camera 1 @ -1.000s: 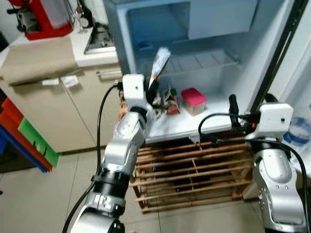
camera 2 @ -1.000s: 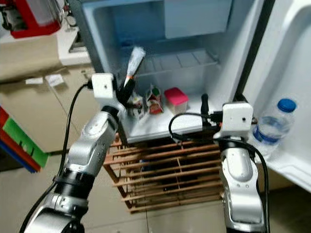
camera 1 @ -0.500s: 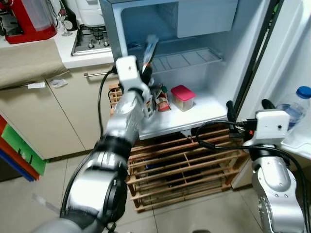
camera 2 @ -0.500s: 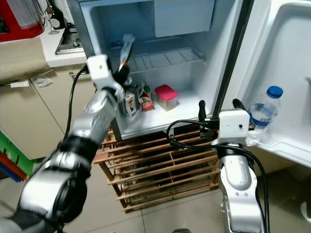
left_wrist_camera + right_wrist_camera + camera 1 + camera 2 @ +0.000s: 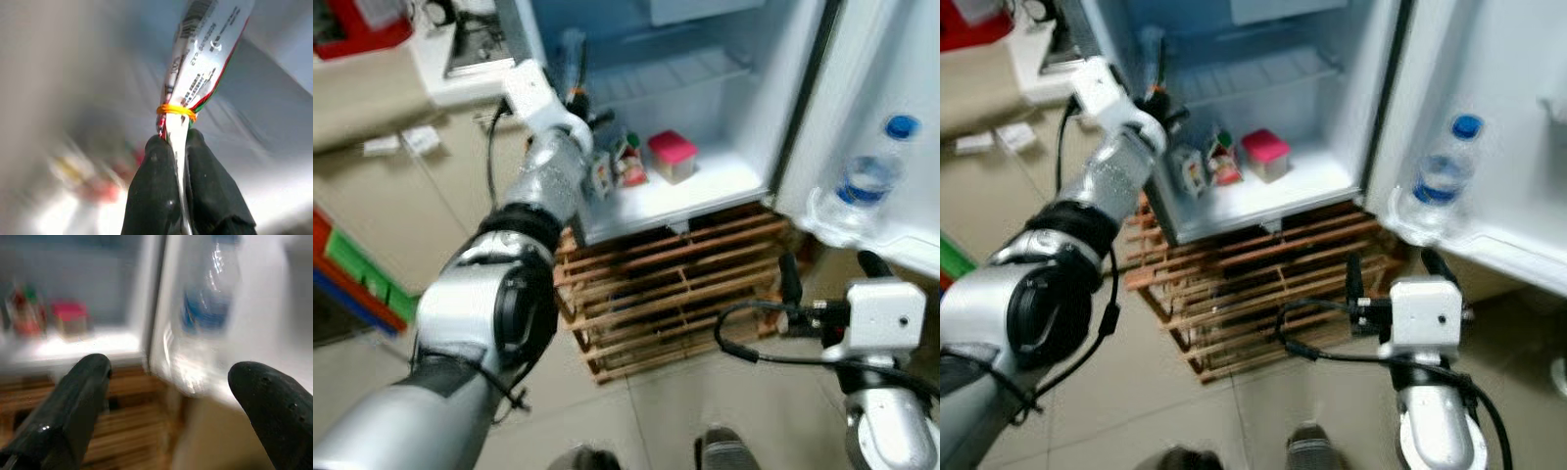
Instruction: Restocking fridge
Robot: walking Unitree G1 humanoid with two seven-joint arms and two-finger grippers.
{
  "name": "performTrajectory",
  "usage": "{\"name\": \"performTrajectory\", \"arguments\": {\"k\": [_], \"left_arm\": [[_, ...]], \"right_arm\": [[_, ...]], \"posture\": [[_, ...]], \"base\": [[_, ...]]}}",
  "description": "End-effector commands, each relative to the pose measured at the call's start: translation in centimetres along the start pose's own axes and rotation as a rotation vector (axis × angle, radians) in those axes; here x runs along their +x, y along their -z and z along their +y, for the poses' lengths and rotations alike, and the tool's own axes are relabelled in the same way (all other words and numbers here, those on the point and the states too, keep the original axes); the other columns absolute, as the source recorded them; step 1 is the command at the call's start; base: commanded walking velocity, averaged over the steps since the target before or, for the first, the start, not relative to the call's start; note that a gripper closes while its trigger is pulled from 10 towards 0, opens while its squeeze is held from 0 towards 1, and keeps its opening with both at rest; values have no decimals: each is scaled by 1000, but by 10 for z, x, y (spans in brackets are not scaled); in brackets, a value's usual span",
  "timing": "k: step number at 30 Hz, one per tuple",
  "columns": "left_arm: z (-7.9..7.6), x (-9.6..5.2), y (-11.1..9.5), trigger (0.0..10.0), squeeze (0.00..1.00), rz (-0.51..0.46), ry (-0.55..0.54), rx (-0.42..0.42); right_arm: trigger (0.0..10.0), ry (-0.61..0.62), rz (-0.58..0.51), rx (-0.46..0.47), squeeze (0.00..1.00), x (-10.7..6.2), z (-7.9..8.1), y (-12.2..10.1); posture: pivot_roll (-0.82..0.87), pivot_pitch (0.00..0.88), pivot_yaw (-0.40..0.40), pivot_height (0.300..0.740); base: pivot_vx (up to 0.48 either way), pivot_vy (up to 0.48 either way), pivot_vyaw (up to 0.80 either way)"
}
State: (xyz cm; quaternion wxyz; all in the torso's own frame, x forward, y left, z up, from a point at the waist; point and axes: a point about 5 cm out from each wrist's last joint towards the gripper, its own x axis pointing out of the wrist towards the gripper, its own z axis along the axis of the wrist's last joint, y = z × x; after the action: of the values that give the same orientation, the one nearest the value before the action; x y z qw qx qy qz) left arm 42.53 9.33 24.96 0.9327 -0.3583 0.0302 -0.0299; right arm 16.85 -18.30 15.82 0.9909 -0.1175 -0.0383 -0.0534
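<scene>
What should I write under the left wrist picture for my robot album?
Left gripper pinching a silvery packet just below its orange rubber band.

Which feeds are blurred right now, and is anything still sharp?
Left wrist view: the packet pinched in the left gripper is sharp, background smeared. Right wrist view: water bottle and shelf blurred. Eye views: mildly soft, with bright glare on the fridge shelf.

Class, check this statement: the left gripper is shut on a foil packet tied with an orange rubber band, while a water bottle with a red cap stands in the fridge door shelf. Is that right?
Not quite. The water bottle has a blue cap, not red, as the right eye view shows. The rest holds: the left gripper is shut on the foil packet tied with an orange rubber band, and the bottle stands in the fridge door shelf.
</scene>
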Motion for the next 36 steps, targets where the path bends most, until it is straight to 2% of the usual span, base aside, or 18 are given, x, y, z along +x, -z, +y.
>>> {"name": "performTrajectory", "arguments": {"k": [1, 3, 5, 6, 7, 10, 12, 13, 14, 15, 16, 20, 23, 25, 28, 30, 31, 36], "left_arm": [[-12, -3, 29, 10000, 0, 114, 19, -26], [-27, -5, 41, 10000, 0, 130, 75, 35], [-40, -10, 54, 10000, 0, 112, 148, 172], [-40, -10, 54, 10000, 0, 112, 148, 172], [-38, -17, 65, 10000, 0, 74, 169, 300], [-36, -20, 67, 10000, 0, 51, 166, 331], [-18, -50, 64, 10000, 0, -92, 269, 402], [-18, -50, 64, 10000, 0, -92, 269, 402], [-13, -62, 63, 10000, 0, -131, 306, 437], [4, -80, 64, 10000, 0, -169, 353, 502], [4, -80, 64, 10000, 0, -169, 353, 502], [63, -121, 70, 10000, 0, -113, 281, 625], [71, -135, 67, 10000, 0, -136, 259, 652], [64, -150, 68, 10000, 0, -167, 282, 736], [59, -143, 71, 10000, 0, -153, 249, 749], [60, -140, 70, 10000, 0, -149, 233, 729], [62, -129, 67, 10000, 0, -146, 203, 704], [58, -113, 65, 10000, 0, -139, 188, 682]], "right_arm": [[10000, -3, -4, 10, 549, -3, 3, -6], [10000, -6, 2, 9, 553, -6, 3, -8], [10000, -13, -3, -8, 553, -7, 4, -10], [10000, -13, -3, -8, 553, -7, 4, -10], [10000, -15, -7, -19, 549, -7, 3, -12], [10000, -13, -6, -19, 549, -7, 2, -12], [10000, 34, -24, -23, 549, -4, -5, -14], [10000, 34, -24, -23, 549, -4, -5, -14], [10000, 57, -31, -24, 549, -2, -8, -14], [10000, 97, -28, -4, 549, 2, -13, -13], [10000, 97, -28, -4, 549, 2, -13, -13], [10000, 168, -45, 14, 553, 10, -26, -7], [10000, 146, -52, 18, 553, 17, -24, -3], [10000, 107, -60, 17, 553, 26, -21, 1], [10000, 71, -70, 45, 576, 49, -16, 6], [10000, 63, -72, 60, 592, 54, -15, 6], [10000, 38, -88, 70, 624, 68, -10, 5], [10000, 19, -112, 74, 663, 83, -3, 2]], "posture": [[-478, 222, 128, 740], [-484, 231, 121, 740], [-485, 237, 116, 740], [-485, 237, 116, 740], [-477, 237, 112, 740], [-476, 236, 112, 740], [-444, 215, 118, 740], [-444, 215, 118, 740], [-437, 211, 119, 740], [-419, 195, 120, 740], [-419, 195, 120, 740], [-324, 126, 104, 740], [-304, 102, 93, 740], [-263, 62, 64, 740], [-218, 13, 28, 740], [-218, 13, 28, 740], [-201, 0, 22, 740], [-193, 0, 27, 740]], "base": [[0, 0, 0], [0, 0, 0], [0, 0, 0], [0, 0, 0], [0, 0, 0], [0, 0, 0], [0, 0, 0], [0, 0, 0], [0, 0, 0], [0, 0, 0], [0, 0, 0], [0, 0, 0], [0, 0, 0], [0, 0, 0], [0, -160, 225], [0, -465, 788], [0, -420, 769], [159, -406, 750]]}}
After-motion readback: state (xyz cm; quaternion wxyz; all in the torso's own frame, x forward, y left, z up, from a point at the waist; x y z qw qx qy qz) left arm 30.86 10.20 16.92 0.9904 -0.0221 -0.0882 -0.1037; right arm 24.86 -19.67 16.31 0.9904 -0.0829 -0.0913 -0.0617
